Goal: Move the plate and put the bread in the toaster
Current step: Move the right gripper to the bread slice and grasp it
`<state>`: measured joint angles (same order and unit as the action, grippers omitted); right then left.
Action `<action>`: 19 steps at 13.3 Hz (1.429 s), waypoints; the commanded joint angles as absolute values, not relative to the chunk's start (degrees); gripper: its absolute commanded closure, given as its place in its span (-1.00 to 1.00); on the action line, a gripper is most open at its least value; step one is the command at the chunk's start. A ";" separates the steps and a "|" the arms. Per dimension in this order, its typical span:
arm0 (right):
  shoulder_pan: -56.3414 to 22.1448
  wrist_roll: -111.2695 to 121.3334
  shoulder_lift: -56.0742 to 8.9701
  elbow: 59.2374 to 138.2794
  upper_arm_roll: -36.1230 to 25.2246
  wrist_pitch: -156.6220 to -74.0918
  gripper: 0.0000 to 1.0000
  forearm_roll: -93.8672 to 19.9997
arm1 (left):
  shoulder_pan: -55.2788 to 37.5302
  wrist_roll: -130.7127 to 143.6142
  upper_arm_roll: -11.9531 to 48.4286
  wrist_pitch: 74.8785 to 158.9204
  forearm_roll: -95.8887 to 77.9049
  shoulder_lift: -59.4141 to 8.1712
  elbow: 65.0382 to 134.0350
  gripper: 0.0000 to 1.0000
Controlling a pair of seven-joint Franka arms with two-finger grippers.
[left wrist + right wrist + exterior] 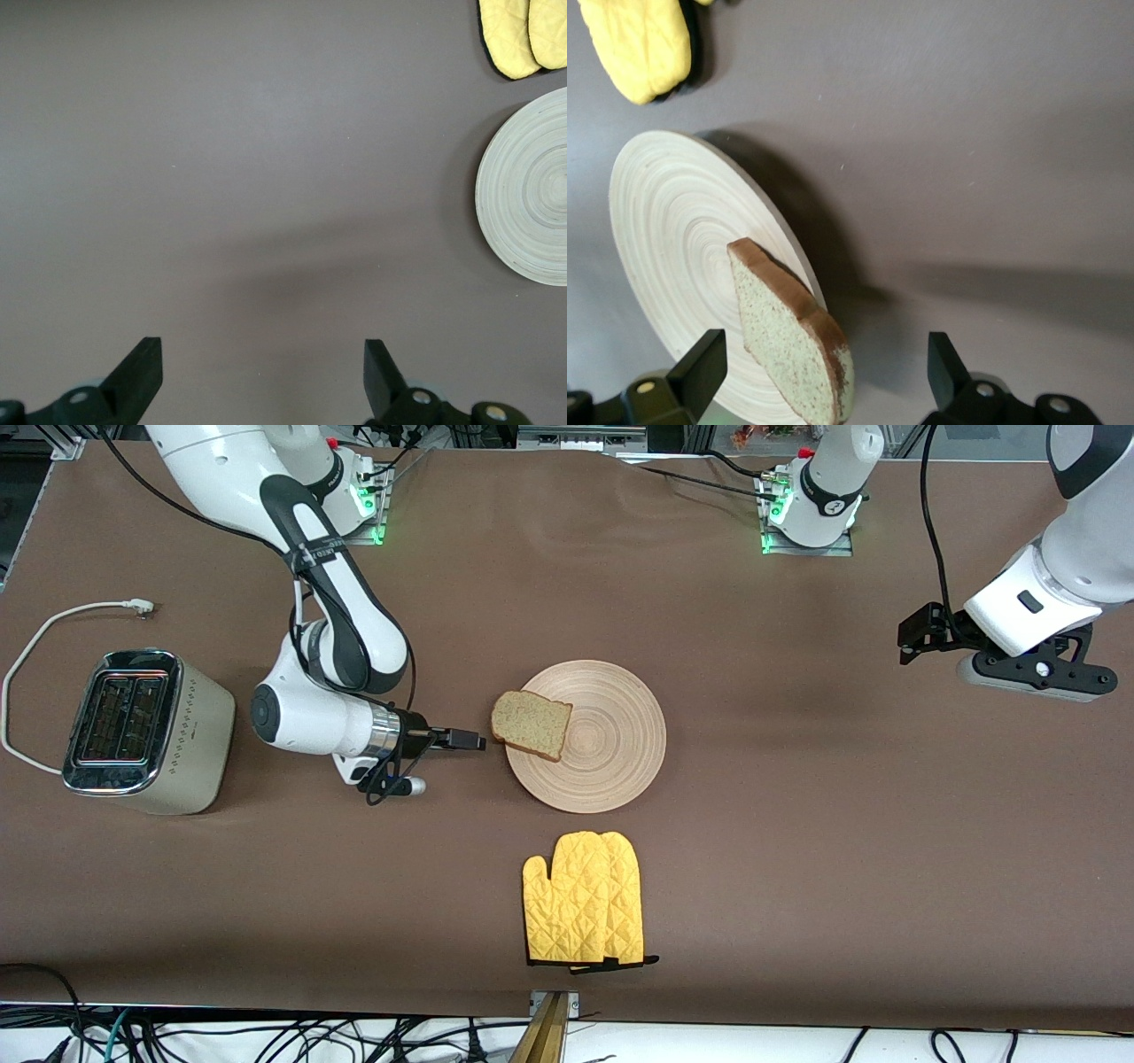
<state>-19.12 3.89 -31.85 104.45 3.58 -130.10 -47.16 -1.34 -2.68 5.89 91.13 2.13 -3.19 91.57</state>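
Observation:
The light wooden plate [611, 744] lies mid-table. The brown bread [532, 724] slice rests on its rim toward the right arm's end and overhangs the edge. My right gripper [478, 741] is low beside that rim, pointing at the slice. It stands open, with the bread's [780, 336] near end in line between the fingers [700, 363] and no touch visible. The cream toaster [146, 731] with its chrome top stands at the right arm's end of the table. My left gripper [917, 638] waits open over bare table at the left arm's end, holding nothing [261, 347].
A yellow oven mitt [585, 899] lies nearer to the front camera than the plate. The toaster's white cord [53, 620] loops on the table beside it. The left wrist view catches the plate [532, 190] and the mitt [523, 35] at its edge.

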 commanded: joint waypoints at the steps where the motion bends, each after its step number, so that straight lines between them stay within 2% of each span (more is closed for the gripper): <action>1: -18.72 8.78 -30.94 107.92 4.39 -131.22 -1.00 -53.34 | -1.85 -2.37 5.27 91.67 0.71 -3.16 91.32 -1.00; 7: -18.81 19.40 -31.03 113.28 6.85 -135.78 -1.00 -66.07 | -1.41 -2.11 5.10 91.93 -1.67 -3.52 91.32 -1.00; 13: -19.69 29.52 -33.04 114.52 6.86 -135.88 -0.98 -77.51 | -1.41 -2.02 5.19 91.93 -1.67 -3.52 91.32 -1.00; 14: -19.77 29.62 -33.05 114.52 6.86 -135.88 -0.73 -77.95 | -1.41 -2.02 5.19 91.93 -1.76 -3.52 91.32 -1.00; 15: -19.86 29.62 -33.05 114.52 6.86 -135.79 -0.29 -77.96 | -1.41 -2.02 5.19 91.93 -1.67 -3.52 91.32 -1.00; 16: -19.86 29.62 -33.05 114.43 6.86 -135.70 0.00 -77.96 | -1.41 -2.02 5.19 91.93 -1.67 -3.52 91.32 -1.00; 19: -20.04 29.62 -32.96 114.00 6.86 -135.26 0.41 -77.96 | -1.41 -2.02 5.19 91.93 -1.76 -3.52 91.32 -1.00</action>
